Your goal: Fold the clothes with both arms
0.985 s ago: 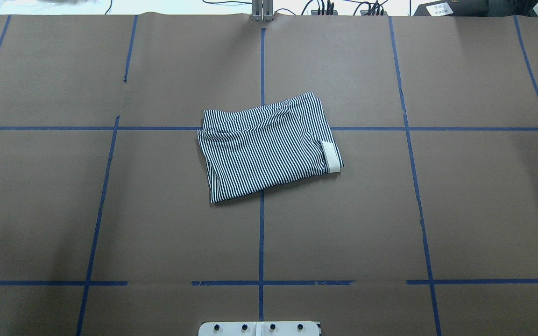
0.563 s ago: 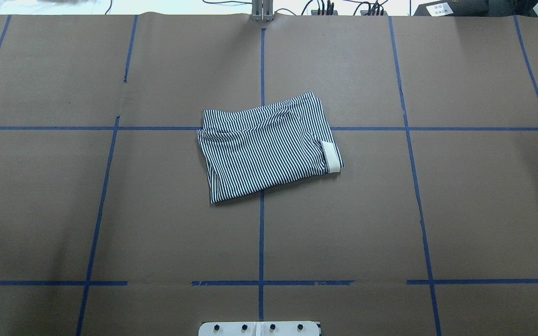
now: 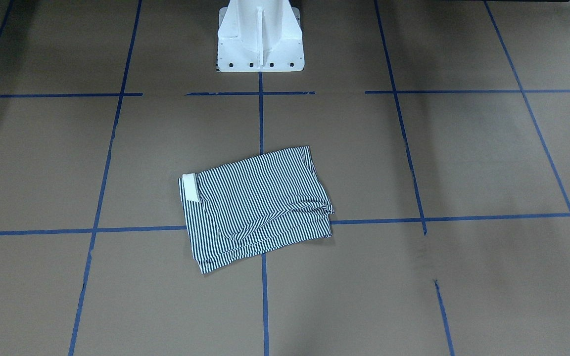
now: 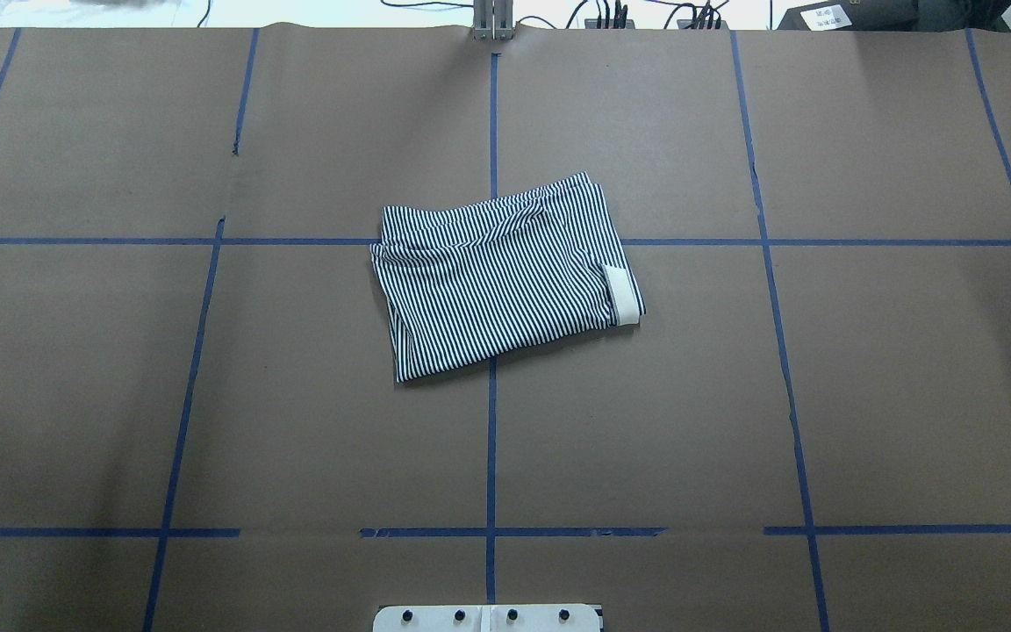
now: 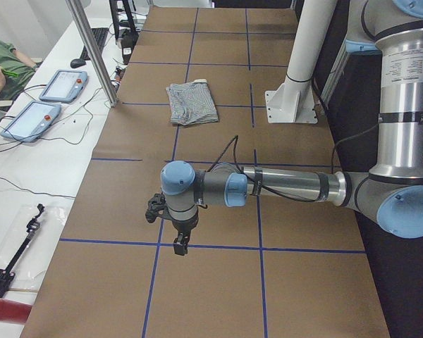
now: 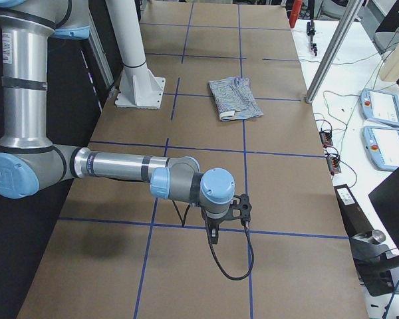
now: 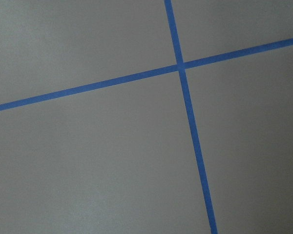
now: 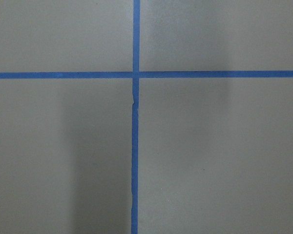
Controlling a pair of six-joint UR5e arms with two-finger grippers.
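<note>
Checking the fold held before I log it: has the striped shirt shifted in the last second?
No. The shirt lies exactly where it did, straddling the same blue tape lines in the overhead view.

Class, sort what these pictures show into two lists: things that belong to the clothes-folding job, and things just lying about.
Job in hand: shirt, lying folded on the table; left arm; right arm.

Lying about: white pedestal; pendants on the side bench; blue tape marking the table.
</note>
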